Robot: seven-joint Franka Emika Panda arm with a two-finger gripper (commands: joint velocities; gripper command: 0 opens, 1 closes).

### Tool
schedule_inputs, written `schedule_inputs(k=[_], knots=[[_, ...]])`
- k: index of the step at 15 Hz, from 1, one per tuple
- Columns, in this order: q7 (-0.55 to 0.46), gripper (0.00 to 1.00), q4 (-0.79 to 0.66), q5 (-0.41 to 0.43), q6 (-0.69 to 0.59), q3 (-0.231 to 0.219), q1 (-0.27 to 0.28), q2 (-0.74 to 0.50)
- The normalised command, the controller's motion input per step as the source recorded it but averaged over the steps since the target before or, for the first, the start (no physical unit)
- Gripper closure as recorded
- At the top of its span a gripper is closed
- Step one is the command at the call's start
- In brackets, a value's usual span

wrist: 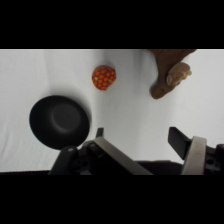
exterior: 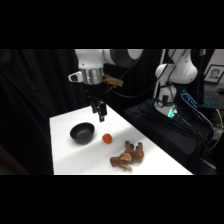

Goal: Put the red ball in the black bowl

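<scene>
The red ball (exterior: 107,138) (wrist: 103,77) lies on the white table, just right of the black bowl (exterior: 82,132) (wrist: 60,121). The bowl sits upright with nothing in it. My gripper (exterior: 100,114) (wrist: 137,135) hangs above the table behind the bowl and ball, touching neither. In the wrist view its fingers (wrist: 178,137) stand wide apart with only bare table between them, so it is open and holds nothing.
A brown plush animal toy (exterior: 128,156) (wrist: 169,75) lies on the table (exterior: 75,160) near the front right, close to the ball. Dark cloth surrounds the table. The arm's base and other equipment (exterior: 172,90) stand at the upper right.
</scene>
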Motion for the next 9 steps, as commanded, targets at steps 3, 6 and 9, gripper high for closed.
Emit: schedule_inputs(k=[3,6,9], knots=[[0.02,0.0,-0.03,-0.024,0.03,0.014,-0.013,-0.01],[0.08,0.0,-0.13,-0.034,0.14,0.002,-0.013,-0.04],[0.16,0.0,-0.2,-0.056,0.27,-0.012,-0.01,-0.07]])
